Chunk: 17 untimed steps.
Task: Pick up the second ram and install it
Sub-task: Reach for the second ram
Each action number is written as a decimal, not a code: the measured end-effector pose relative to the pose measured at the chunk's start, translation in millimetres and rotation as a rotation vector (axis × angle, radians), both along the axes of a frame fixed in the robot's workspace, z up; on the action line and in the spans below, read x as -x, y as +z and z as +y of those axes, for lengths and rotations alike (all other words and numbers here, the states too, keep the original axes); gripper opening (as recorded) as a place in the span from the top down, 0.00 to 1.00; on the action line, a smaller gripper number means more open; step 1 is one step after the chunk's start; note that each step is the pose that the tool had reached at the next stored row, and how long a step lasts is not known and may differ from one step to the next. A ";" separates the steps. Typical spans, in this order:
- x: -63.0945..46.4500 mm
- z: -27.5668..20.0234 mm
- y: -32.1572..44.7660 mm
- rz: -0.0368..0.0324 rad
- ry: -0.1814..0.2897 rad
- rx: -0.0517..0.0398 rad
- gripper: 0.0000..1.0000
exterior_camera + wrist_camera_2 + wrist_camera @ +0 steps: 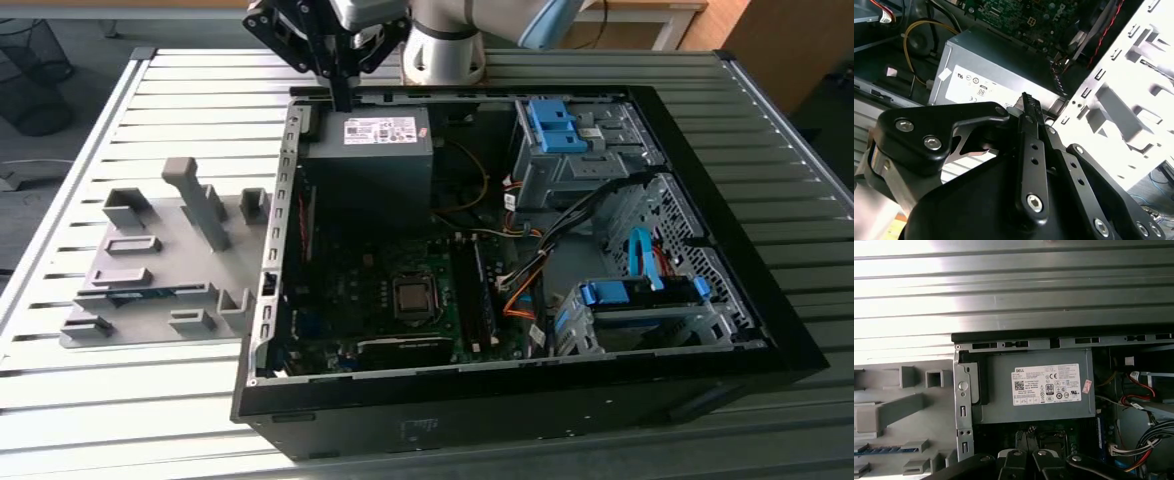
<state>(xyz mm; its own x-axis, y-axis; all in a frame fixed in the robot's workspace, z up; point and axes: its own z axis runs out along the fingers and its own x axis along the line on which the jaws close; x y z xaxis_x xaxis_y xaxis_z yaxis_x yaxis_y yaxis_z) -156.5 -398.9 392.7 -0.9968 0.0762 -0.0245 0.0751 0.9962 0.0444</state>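
Presently, the gripper point(342, 98) hung above the rear edge of the computer case point(747, 235), over the power supply point(367, 165), jaws together and nothing between them. The second ram point(138, 291) lay in a slot of the grey holder point(147, 225) on the slatted table point(134, 420), at the exterior view's left, outside the case and well apart from the gripper. In the first wrist view it showed as a blue strip point(879, 449).

Judgement: pick-up not yet begun. A sound grasp would need the jaws opened across the thin board, centred along its length, squared to the slot, and a straight lift without twisting.
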 end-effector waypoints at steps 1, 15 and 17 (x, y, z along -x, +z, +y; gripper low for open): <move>0.9 0.0 0.0 0.0000 0.000 0.0000 0.89; 14.3 0.0 -0.5 0.0000 0.000 0.0000 0.89; 16.2 0.0 -0.6 0.0000 0.000 0.0001 0.89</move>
<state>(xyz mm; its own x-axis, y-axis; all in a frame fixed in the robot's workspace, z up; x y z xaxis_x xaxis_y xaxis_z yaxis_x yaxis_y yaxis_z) -172.7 -398.9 392.1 -0.9968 0.0762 -0.0244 0.0751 0.9962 0.0443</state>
